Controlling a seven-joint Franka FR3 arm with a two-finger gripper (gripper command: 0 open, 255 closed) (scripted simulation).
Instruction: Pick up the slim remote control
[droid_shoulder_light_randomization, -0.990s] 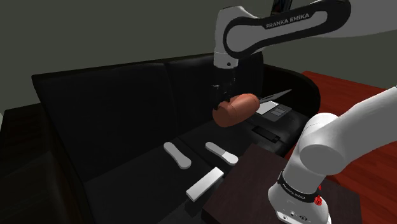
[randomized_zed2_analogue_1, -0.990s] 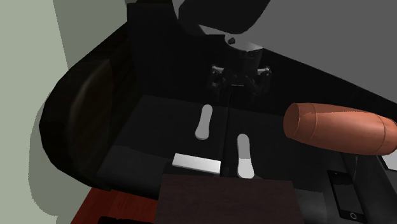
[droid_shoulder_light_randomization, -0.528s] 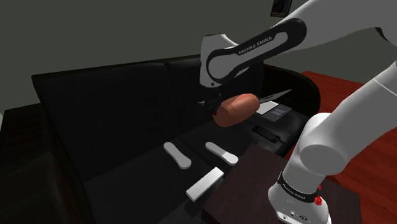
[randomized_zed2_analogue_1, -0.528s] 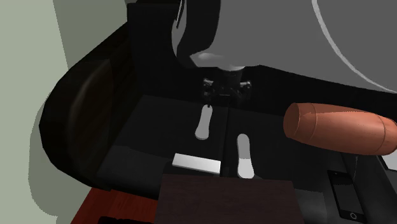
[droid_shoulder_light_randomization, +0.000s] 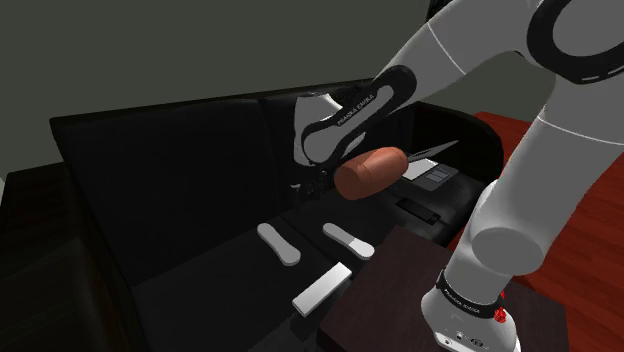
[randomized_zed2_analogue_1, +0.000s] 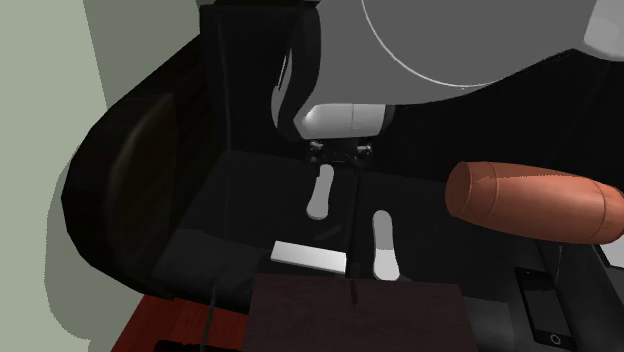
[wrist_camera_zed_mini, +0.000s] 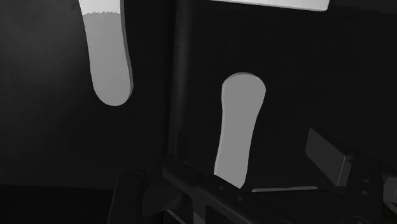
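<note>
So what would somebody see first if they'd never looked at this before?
Probably the big white robot arm stretching over the black sofa, with its black gripper hanging over a pale grey remote on the seat. A second remote lies beside it. After that, the reddish-brown roll cushion stands out as the only warm colour on the sofa.

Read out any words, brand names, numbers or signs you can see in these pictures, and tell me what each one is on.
"FRANKA EMIKA": slanted white letters on a dark band of the white robot arm, in the shoulder view.
White lettering on the dark ring at the arm's base: too small to read.
A small red mark beside that ring: too small to make out.
No other text can be read.
</note>
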